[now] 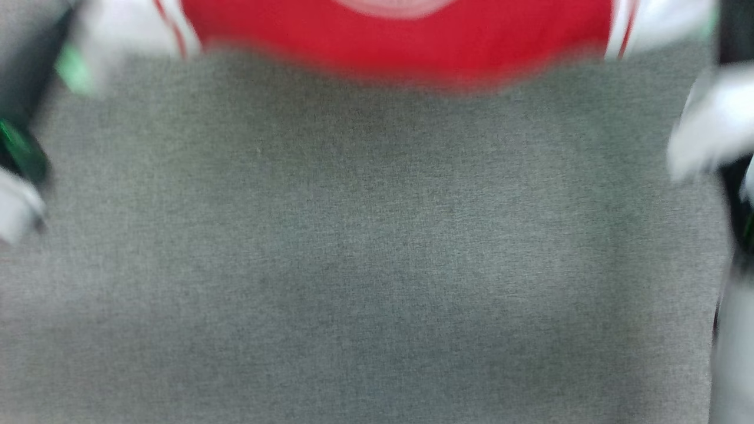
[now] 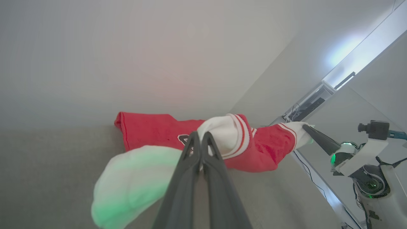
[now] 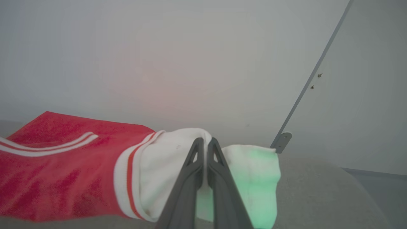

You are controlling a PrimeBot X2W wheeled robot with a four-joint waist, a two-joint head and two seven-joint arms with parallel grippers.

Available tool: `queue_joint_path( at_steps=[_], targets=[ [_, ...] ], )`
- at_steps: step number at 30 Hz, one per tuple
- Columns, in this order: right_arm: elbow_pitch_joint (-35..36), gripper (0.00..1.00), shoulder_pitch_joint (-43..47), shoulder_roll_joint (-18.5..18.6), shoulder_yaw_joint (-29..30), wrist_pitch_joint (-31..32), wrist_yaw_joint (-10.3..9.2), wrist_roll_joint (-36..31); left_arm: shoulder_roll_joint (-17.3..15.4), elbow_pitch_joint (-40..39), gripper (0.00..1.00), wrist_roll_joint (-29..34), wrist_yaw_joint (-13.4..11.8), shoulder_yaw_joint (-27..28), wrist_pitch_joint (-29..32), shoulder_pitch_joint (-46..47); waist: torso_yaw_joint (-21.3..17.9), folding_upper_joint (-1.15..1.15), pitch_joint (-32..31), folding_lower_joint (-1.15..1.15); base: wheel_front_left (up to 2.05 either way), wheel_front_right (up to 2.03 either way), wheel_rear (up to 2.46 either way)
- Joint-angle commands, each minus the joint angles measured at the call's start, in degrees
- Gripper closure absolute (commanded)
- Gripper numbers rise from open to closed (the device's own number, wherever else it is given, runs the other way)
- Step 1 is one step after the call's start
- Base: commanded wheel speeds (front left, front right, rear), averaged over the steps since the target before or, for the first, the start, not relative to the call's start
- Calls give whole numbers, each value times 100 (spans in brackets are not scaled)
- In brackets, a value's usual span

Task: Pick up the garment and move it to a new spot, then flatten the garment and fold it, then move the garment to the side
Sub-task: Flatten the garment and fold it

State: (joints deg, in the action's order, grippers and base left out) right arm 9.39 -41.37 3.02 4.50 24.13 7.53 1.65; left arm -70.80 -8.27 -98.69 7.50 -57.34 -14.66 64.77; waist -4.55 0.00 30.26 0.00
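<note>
The garment (image 1: 400, 41), red with white sleeves and red-white striped trim, stretches across the top of the blurred head view above the grey fabric table (image 1: 377, 265). In the left wrist view my left gripper (image 2: 201, 136) is shut on one white sleeve (image 2: 222, 133), with the red body (image 2: 152, 130) spread behind it. Further right there, my right gripper (image 2: 307, 128) pinches the other sleeve. In the right wrist view my right gripper (image 3: 206, 142) is shut on a white sleeve (image 3: 165, 165), the red body (image 3: 57, 165) trailing to the left. The garment hangs taut between both grippers.
Pale forearms sit at the left edge (image 1: 17, 206) and right edge (image 1: 707, 129) of the head view. Plain light walls stand behind the table. A metal bracket (image 3: 282, 140) on a wall seam lies beyond the table's far right corner.
</note>
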Motion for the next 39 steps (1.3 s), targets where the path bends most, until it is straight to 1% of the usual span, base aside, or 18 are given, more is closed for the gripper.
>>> queue_joint_path(
  at_steps=[1,2,3,6,7,9,11,13,16,19,21,22,23,26,28,34,39],
  targets=[
    [340,100,509,62,-111,65,-10,188,-57,-259,100,86,-3,92,-47,-422,-19,0,-133,0,0,0,0],
    [585,100,862,118,-178,105,-10,327,-62,-351,100,130,-3,263,-50,-687,-11,0,-165,0,0,0,0],
    [816,100,1206,157,-242,152,-10,460,-96,-434,100,311,-3,406,-54,-980,-9,0,-192,0,0,0,0],
    [1337,100,2090,314,-407,264,-10,741,86,-583,100,622,-3,804,-39,-1980,6,0,-282,0,0,0,0],
    [1461,100,2343,342,-408,301,-10,812,111,-627,100,753,-3,901,-41,-2298,9,0,-313,0,0,0,0],
    [1621,100,2762,523,-427,352,-10,963,199,-720,100,925,-3,1170,-45,-2869,11,0,-355,0,0,0,0],
    [1726,100,3159,574,-436,395,-9,1083,278,-808,100,1068,-3,1372,-42,-3468,8,0,-397,0,0,0,0],
    [1766,100,3495,722,-402,450,-10,1128,353,-857,100,1171,-3,1564,-42,-4015,6,0,-435,0,0,0,0],
    [1672,100,3931,984,-502,481,-9,1171,378,-958,100,1317,-3,1736,-43,-4712,7,0,-464,0,0,0,0],
    [1526,100,4211,1079,-488,374,-10,1301,397,-944,100,1448,-3,1838,-43,-5303,12,0,-478,0,0,0,0],
    [1442,100,4291,1107,-465,313,-10,1344,446,-909,100,1462,-3,1892,-43,-5457,16,0,-483,0,0,0,0],
    [1356,100,4381,1189,-496,284,-9,1328,450,-898,100,1509,-3,1885,-43,-5618,23,0,-487,0,0,0,0],
    [1270,100,4451,1249,-525,248,-10,1311,412,-869,100,1599,-3,1847,-43,-5768,28,0,-490,0,0,0,0],
    [1049,100,4574,1281,-571,136,-9,1419,449,-852,100,1703,-3,1776,-43,-6081,58,0,-500,0,0,0,0],
    [918,100,4679,1390,-569,84,-10,1370,466,-851,100,1744,-3,1745,-43,-6234,82,0,-499,0,0,0,0],
    [655,100,4931,1338,-439,-75,-10,1455,465,-818,100,1938,-3,1593,-43,-6543,148,0,-497,0,0,0,0],
    [539,100,4978,1258,-364,-112,-10,1401,537,-710,100,2007,-3,1561,-43,-6517,184,0,-518,0,0,0,0]
  ],
)
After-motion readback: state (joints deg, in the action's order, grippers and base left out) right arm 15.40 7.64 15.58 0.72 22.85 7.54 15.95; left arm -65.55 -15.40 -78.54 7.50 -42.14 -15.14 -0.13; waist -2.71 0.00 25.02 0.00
